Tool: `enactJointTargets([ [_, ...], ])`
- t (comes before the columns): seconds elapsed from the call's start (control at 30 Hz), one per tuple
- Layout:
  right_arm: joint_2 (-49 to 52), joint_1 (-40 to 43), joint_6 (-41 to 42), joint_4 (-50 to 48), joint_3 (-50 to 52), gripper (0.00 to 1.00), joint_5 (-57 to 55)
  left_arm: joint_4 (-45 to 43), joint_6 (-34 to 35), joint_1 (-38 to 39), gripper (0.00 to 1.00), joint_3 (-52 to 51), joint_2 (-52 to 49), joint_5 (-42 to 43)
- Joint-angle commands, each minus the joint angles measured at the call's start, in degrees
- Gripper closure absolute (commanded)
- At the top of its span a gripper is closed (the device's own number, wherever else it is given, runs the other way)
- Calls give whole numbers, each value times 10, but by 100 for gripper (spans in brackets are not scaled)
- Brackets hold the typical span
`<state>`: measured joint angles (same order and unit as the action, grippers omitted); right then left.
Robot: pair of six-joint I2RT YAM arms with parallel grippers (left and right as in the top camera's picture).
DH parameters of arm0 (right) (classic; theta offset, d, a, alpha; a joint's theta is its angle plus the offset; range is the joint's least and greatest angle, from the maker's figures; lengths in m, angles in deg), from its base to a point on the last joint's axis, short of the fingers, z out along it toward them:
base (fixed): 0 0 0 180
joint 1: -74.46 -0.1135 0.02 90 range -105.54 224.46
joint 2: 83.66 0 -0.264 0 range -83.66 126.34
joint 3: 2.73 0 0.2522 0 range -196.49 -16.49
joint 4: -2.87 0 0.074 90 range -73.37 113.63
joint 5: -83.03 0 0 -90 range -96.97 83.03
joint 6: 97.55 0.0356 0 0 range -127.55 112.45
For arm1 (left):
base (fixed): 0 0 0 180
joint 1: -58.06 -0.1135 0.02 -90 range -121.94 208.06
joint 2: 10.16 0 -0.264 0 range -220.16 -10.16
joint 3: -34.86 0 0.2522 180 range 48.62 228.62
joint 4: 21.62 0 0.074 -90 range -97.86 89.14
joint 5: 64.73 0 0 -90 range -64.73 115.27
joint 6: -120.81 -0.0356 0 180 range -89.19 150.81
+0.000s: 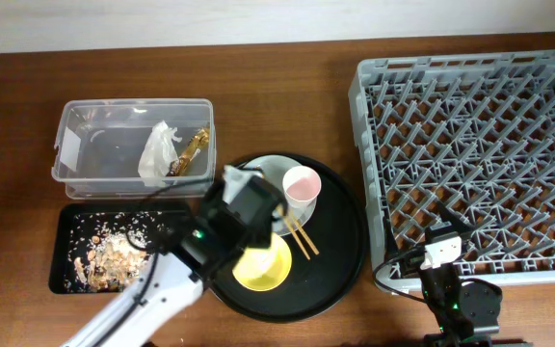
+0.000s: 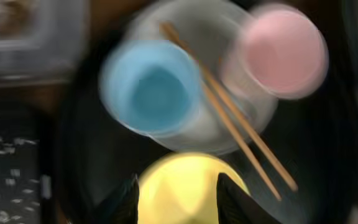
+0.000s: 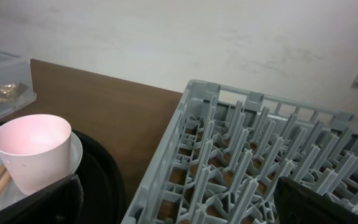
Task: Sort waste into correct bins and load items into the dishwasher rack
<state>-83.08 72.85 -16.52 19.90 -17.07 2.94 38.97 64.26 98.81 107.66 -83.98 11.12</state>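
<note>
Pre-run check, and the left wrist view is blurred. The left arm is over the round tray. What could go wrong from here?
1. The chopsticks lie loose across the plate, between the blue cup and the pink cup. Lifting either cup may knock them off.
2. The left gripper is open above the yellow bowl. A pinch on its wide rim may slip.

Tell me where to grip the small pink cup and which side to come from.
Pinch the rim of the small pink cup, coming down from above, probably on its side facing the grey plastic rack. It stands upright, mouth open, on the pale round plate, and the wooden chopsticks lie close on its other side, so the rack side looks freer.
</note>
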Motion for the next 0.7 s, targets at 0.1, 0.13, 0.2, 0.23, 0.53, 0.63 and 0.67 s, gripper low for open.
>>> enactJointTargets([
  [0.1, -3, -3, 5, 4, 3, 1, -3, -21, -7, -98, 60, 9, -72, -37],
  [0.13, -3, -3, 5, 4, 3, 1, -3, -31, -7, -98, 60, 9, -100, -36],
  [0.2, -3, -3, 5, 4, 3, 1, -3, -57, -7, -98, 61, 9, -139, -31],
  [0.23, -3, -3, 5, 4, 3, 1, -3, -71, -7, -98, 62, 9, -150, -21],
  [0.53, -3, -3, 5, 4, 3, 1, -3, -84, -7, -100, 100, 11, -150, -17],
  [0.63, -3, -3, 5, 4, 3, 1, -3, -65, -9, -114, 100, 37, -59, -6],
  [0.67, -3, -3, 5, 4, 3, 1, -3, -56, -36, -129, 99, 53, -3, 47],
])
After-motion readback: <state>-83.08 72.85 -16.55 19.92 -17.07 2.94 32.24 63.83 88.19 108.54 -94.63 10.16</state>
